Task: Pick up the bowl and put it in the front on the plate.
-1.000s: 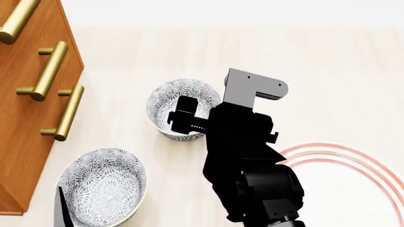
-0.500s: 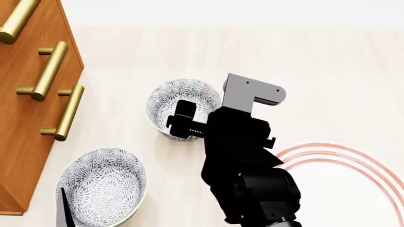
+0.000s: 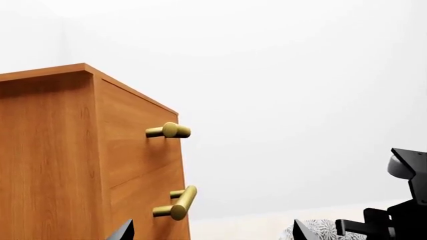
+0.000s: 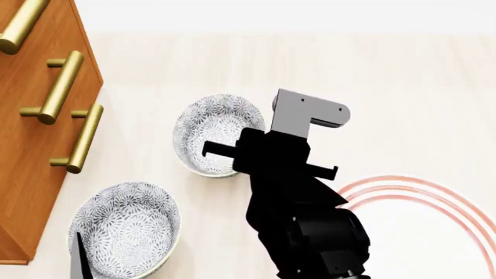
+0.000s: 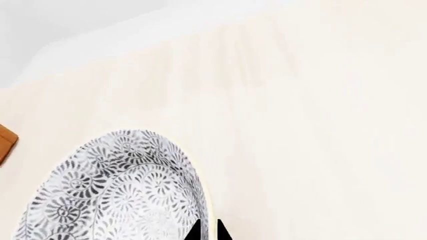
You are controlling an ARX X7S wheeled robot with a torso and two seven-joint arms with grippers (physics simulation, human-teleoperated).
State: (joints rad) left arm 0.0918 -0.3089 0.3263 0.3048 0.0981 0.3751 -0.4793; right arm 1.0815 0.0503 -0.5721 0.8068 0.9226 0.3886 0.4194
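Pale wooden tabletop filling the head view, with a white wall behind. At far left, an orange-brown wooden cabinet with brass bar handles; seen from the side in the left wrist view as cabinet with handles sticking out. At lower right of the head view, part of the plate — wide, white, with red rings near its rim — lying flat on the table and cut off by the frame edge. Black right arm rising from the bottom centre, carrying a black bracket. Right gripper clenched on the right-hand rim of the bowl, one finger inside and one outside; the same clamp visible in the right wrist view, where two black fingertips pinch the rim of the bowl. Bowl white with a dense grey-blue floral pattern, left of the plate and apart from it; lifted or resting — cannot tell. Second identical bowl at lower left beside the cabinet, upright on the table. Left gripper only as two dark tips at the frame edge, spread well apart — released, grasping nothing.
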